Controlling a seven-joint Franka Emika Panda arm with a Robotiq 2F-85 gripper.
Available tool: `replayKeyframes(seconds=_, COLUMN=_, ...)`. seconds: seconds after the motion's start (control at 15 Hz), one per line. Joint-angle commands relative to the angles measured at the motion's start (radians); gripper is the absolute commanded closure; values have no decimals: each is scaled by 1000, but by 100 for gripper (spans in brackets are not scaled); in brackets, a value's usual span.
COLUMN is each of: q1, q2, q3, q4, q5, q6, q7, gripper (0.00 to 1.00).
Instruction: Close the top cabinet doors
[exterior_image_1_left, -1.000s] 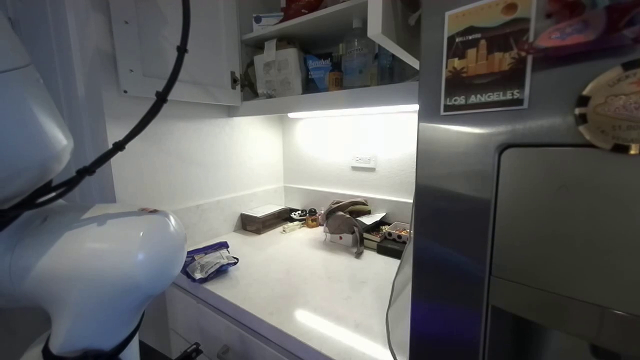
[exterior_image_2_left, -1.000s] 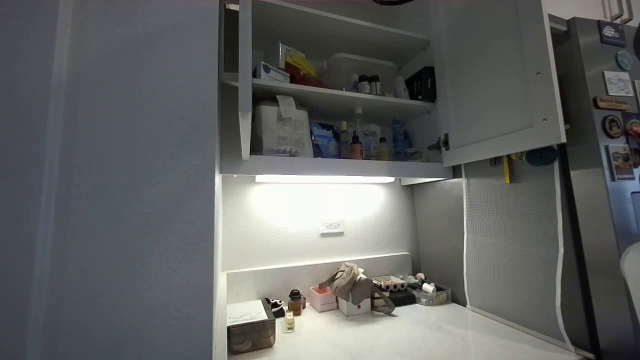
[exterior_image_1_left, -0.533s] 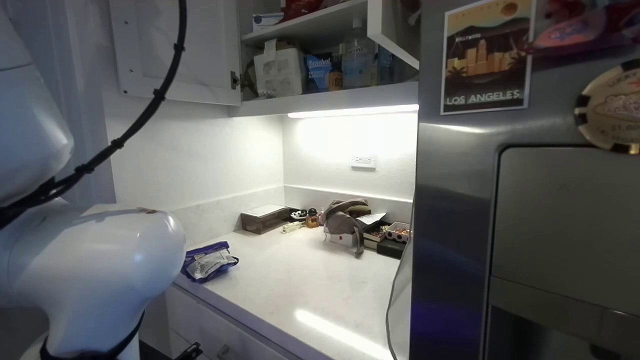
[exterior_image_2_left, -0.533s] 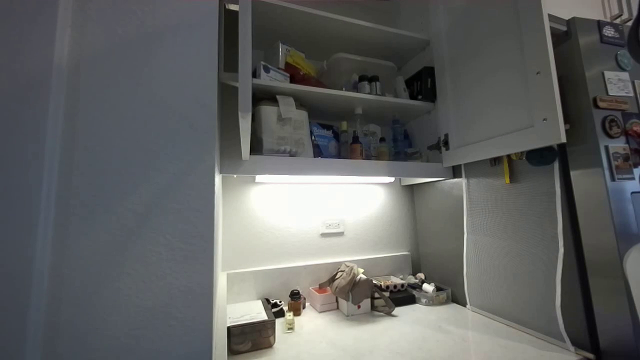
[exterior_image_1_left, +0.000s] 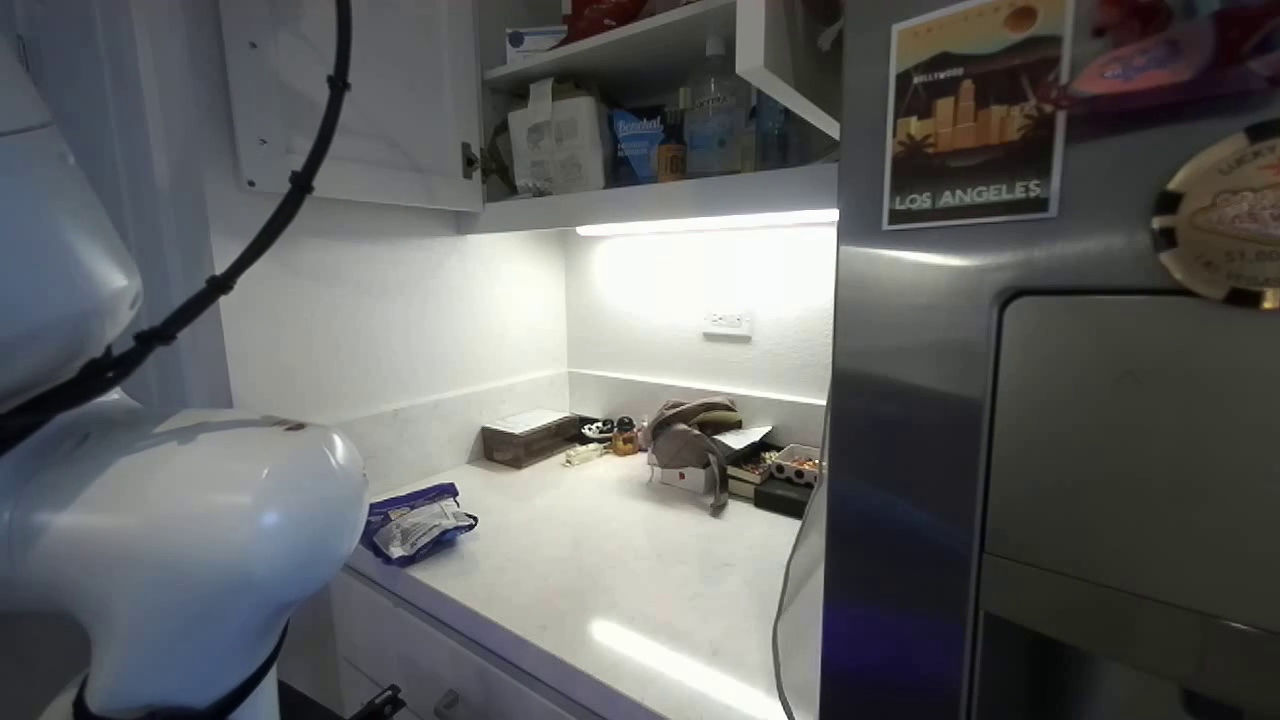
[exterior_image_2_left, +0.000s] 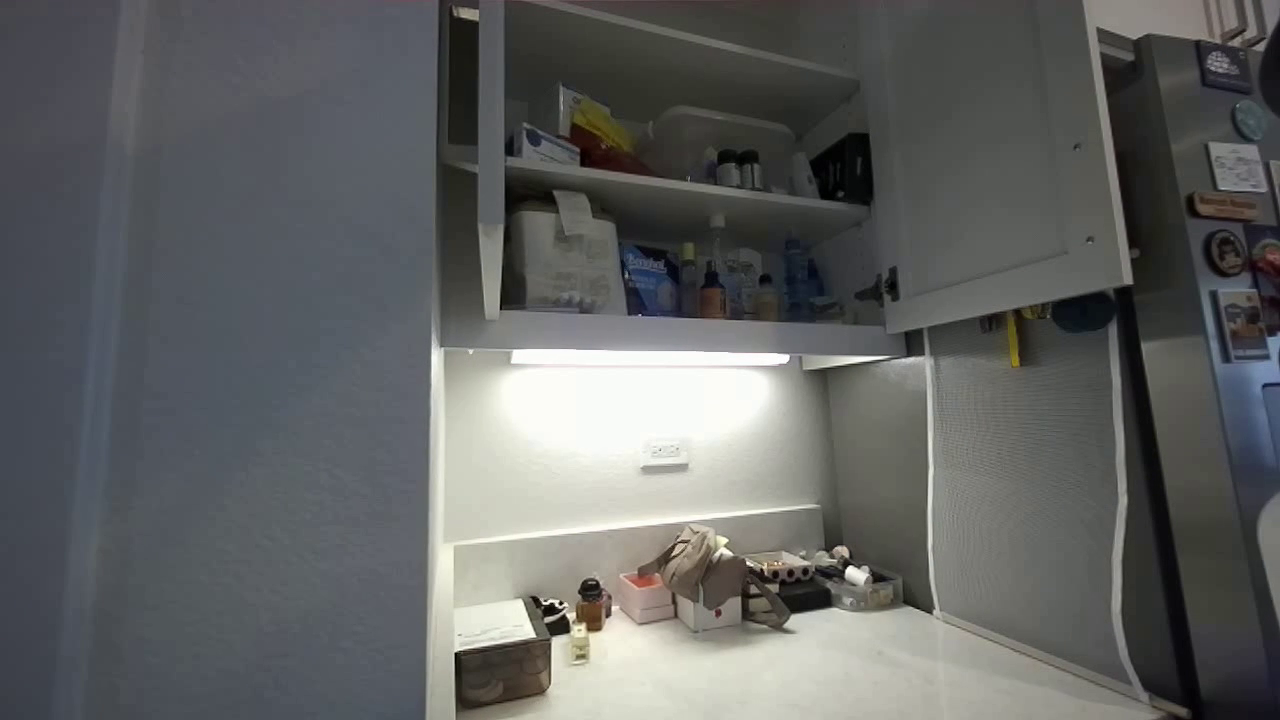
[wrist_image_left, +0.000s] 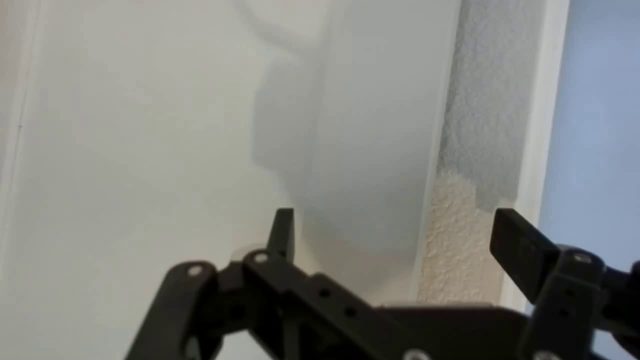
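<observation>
- Gripper (wrist_image_left: 395, 220), black, 1: juts in from 6 o'clock in the wrist view, jaws spread wide.
- Doors (exterior_image_2_left: 990, 150), white, 2: both stand open; in an exterior view, one shows its inner face at 2 o'clock, the other stands nearly edge-on at 11 o'clock.
- Panel (wrist_image_left: 125, 150), pale, flat: behind the gripper in the wrist view, from 7 to 12 o'clock; whether it is a door, or touched, cannot be told.
- Cabinet (exterior_image_2_left: 670, 332), white: 12 o'clock in both exterior views, between the doors, bottles (exterior_image_2_left: 712, 300) and a tub (exterior_image_2_left: 700, 135) on its shelves (exterior_image_2_left: 600, 178).
- Light (exterior_image_2_left: 650, 358), strip, lit: along the cabinet's underside.
- Counter (exterior_image_1_left: 600, 560), white: 6 o'clock in an exterior view.
- Cloth (exterior_image_2_left: 695, 568), brown: on a white box (exterior_image_2_left: 700, 614) on the counter.
- Case (exterior_image_2_left: 500, 672), dark, pale top: 7 o'clock in an exterior view.
- Bag (exterior_image_1_left: 420, 528), purple: 8 o'clock in an exterior view, near the counter's edge.
- Arm (exterior_image_1_left: 190, 510), white: between 8 and 9 o'clock, black cable (exterior_image_1_left: 222, 283) curving above it toward 11 o'clock.
- Fridge (exterior_image_1_left: 925, 420), steel: 3 o'clock, poster (exterior_image_1_left: 970, 120) on its face at 2 o'clock.
</observation>
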Motion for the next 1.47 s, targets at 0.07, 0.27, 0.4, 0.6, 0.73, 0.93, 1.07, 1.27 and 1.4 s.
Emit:
replayKeyframes(seconds=0.07, q1=-77, q2=-38, q3=39, q4=-65, q5=-134, q6=71, q7=93, gripper=21)
replayKeyframes(seconds=0.27, q1=-91, q2=-58, q3=44, q4=-97, q5=-171, q6=84, q7=136, gripper=41)
replayKeyframes(seconds=0.4, q1=-97, q2=-80, q3=49, q4=-118, q5=-188, q6=87, q7=163, gripper=56)
replayKeyframes(seconds=0.6, q1=-104, q2=-118, q3=51, q4=-149, q5=-197, q6=80, q7=188, gripper=78)
replayKeyframes(seconds=0.73, q1=-106, q2=-158, q3=42, q4=-178, q5=-195, q6=71, q7=199, gripper=91)
replayKeyframes(seconds=0.93, q1=-109, q2=-235, q3=20, q4=-246, q5=-186, q6=67, q7=209, gripper=100)
replayKeyframes(seconds=1.07, q1=-110, q2=-278, q3=1, q4=-286, q5=-180, q6=62, q7=206, gripper=100)
replayKeyframes(seconds=1.27, q1=-123, q2=-338, q3=-26, q4=-347, q5=-180, q6=65, q7=202, gripper=100)
replayKeyframes(seconds=1.4, q1=-140, q2=-368, q3=-41, q4=-372, q5=-184, q6=60, q7=200, gripper=100)
